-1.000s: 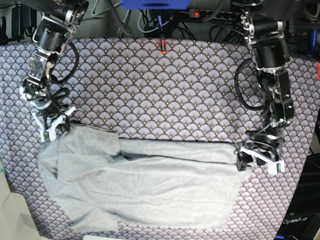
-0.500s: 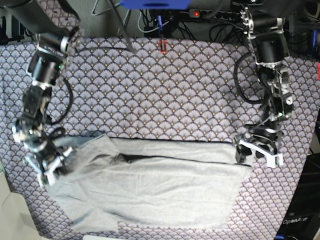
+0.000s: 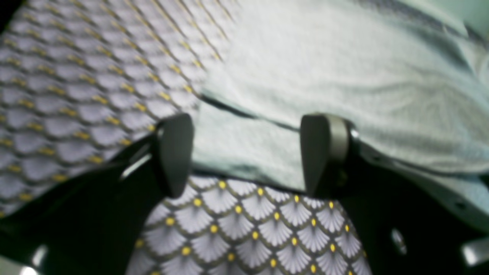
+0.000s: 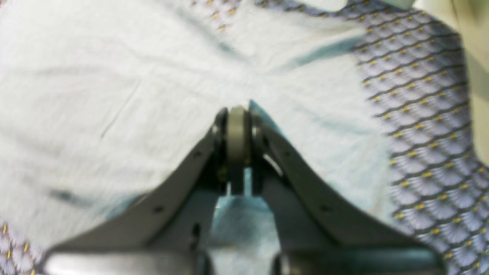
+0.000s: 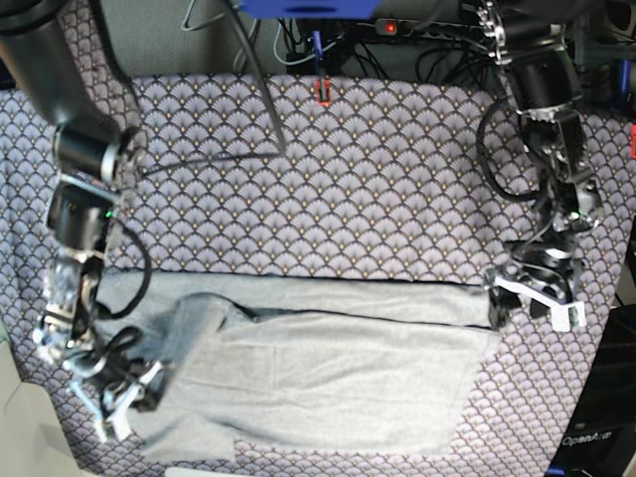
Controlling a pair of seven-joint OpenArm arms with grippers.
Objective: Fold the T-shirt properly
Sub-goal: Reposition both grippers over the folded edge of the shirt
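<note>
Grey T-shirt [image 5: 318, 373] lies folded lengthwise on my scallop-patterned cloth [image 5: 328, 189]. My right gripper [image 4: 237, 114] is clamped on its sleeve end; my left gripper [image 3: 248, 152] stands wide, straddling the opposite corner, gripping nothing.

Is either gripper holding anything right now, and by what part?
The right gripper is shut on the T-shirt, pinching a fold near its sleeve end. The left gripper is open over the shirt's other edge, holding nothing.

Grey T-shirt [image 5: 328, 373] on scallop-patterned cloth [image 5: 328, 189]
</note>
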